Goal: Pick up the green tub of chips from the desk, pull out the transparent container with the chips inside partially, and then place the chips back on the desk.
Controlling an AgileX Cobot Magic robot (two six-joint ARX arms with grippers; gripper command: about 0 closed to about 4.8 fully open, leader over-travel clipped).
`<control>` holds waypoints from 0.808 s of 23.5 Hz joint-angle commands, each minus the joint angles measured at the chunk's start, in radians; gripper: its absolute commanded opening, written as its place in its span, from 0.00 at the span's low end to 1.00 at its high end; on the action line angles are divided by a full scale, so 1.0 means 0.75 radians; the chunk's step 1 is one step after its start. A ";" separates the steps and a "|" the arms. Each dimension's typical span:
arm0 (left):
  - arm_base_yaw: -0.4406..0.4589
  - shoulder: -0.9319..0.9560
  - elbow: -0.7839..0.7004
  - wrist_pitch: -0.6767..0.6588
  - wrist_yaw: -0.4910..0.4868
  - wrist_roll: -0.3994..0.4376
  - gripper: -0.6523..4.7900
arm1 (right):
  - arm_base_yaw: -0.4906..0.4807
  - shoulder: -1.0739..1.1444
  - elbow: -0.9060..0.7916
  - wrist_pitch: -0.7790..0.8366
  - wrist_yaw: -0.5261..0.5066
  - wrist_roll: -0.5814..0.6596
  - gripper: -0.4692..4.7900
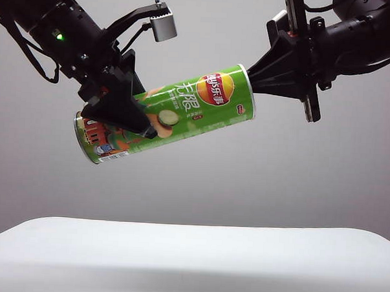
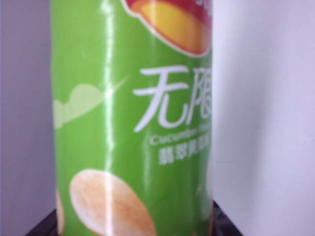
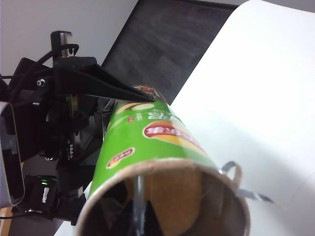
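Note:
The green tub of chips point(image 1: 203, 107) hangs tilted in the air, well above the desk point(image 1: 190, 262). My left gripper point(image 1: 128, 120) is shut around its lower, closed half; in the left wrist view the tub point(image 2: 133, 123) fills the space between the dark fingers point(image 2: 219, 223). My right gripper point(image 1: 251, 74) meets the raised open end. Seen from the right wrist, its tips point(image 3: 140, 216) reach inside the mouth of the tub point(image 3: 147, 132), shut on the thin clear edge of the transparent container point(image 3: 139, 194). The chips point(image 3: 182, 206) show orange-brown deep inside.
A torn strip of foil seal point(image 3: 241, 189) hangs from the tub's rim. The white desk point(image 3: 256, 98) lies below, with dark floor point(image 3: 162, 44) beyond its edge. The left arm's camera point(image 1: 163, 25) juts out above the tub.

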 commanded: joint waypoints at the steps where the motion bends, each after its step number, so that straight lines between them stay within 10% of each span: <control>1: 0.002 -0.007 0.005 -0.055 -0.031 0.001 0.68 | -0.032 -0.006 0.009 0.016 0.008 -0.019 0.09; 19: 0.003 -0.007 0.005 -0.152 -0.069 -0.008 0.69 | -0.172 -0.006 0.009 -0.078 0.013 -0.119 0.09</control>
